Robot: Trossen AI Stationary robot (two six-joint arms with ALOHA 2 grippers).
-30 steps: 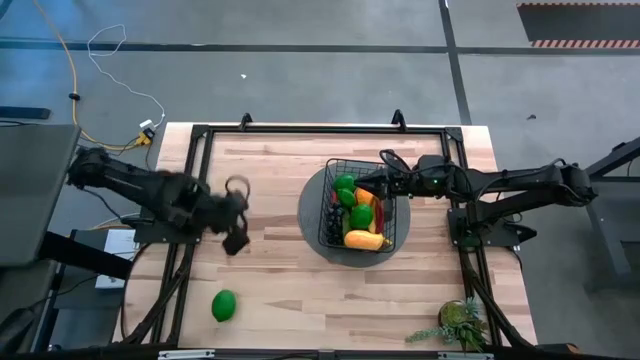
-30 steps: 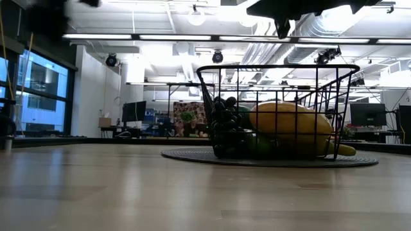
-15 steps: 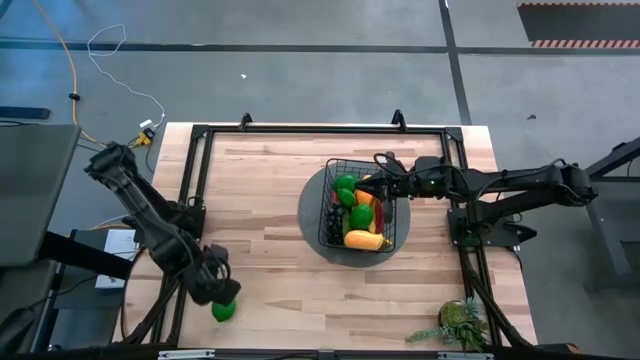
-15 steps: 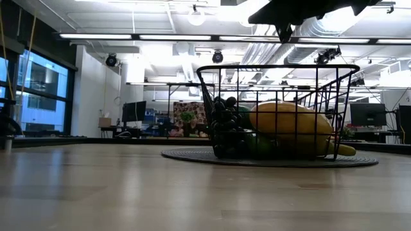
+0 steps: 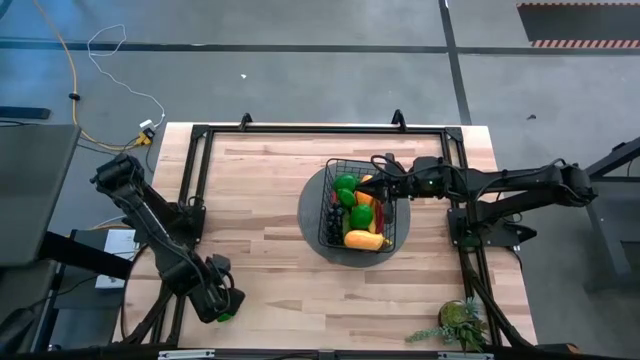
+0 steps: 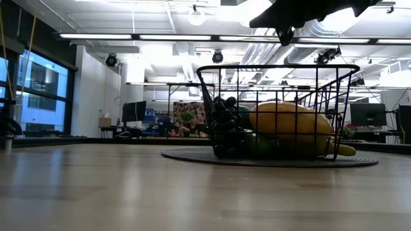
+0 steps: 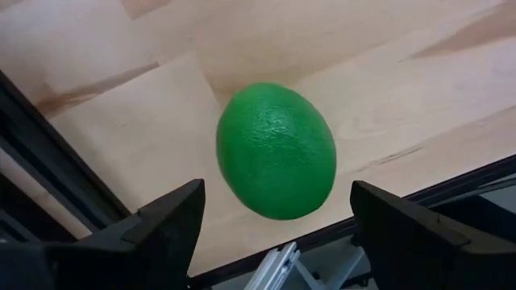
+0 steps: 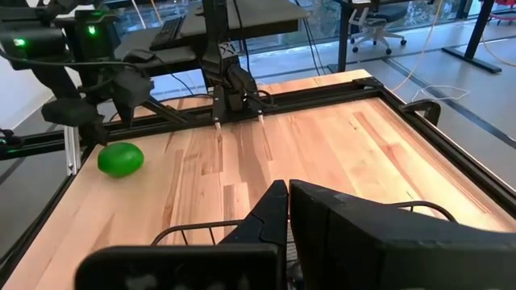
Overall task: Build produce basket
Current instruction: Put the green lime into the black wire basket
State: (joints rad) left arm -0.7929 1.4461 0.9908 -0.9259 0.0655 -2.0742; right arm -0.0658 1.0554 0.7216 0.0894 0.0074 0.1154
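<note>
left gripper: left gripper (image 7: pixel 274 234) open, fingers (image 7: pixel 165 229) spread wide either side of the green fruit (image 7: pixel 276 150), not touching it; high view puts it lower left of frame at the table's front-left corner (image 5: pixel 222 305)
green fruit: egg-shaped, lying on the bare table (image 5: pixel 270 250); in the left wrist view its long axis tilts upper left to lower right; in the high view mostly covered by the gripper, only a green sliver shows
basket: black wire basket (image 5: pixel 340 165) centre-right of high frame, on a dark round mat (image 5: pixel 308 215); long axis runs top to bottom of frame
produce: inside basket, green rounds (image 5: pixel 345 183), yellow piece (image 5: pixel 364 240) lying left-right at the lower end, red and orange bits, dark grapes (image 6: pixel 221 122) on its left side; pieces overlap, hard to separate
right gripper: right gripper (image 5: pixel 378 163) closed, empty, over the basket's upper-right rim; tip in view at top of low view
plant: leafy plant (image 5: pixel 458 325) lower right of high frame, partly cut by frame edge
</note>
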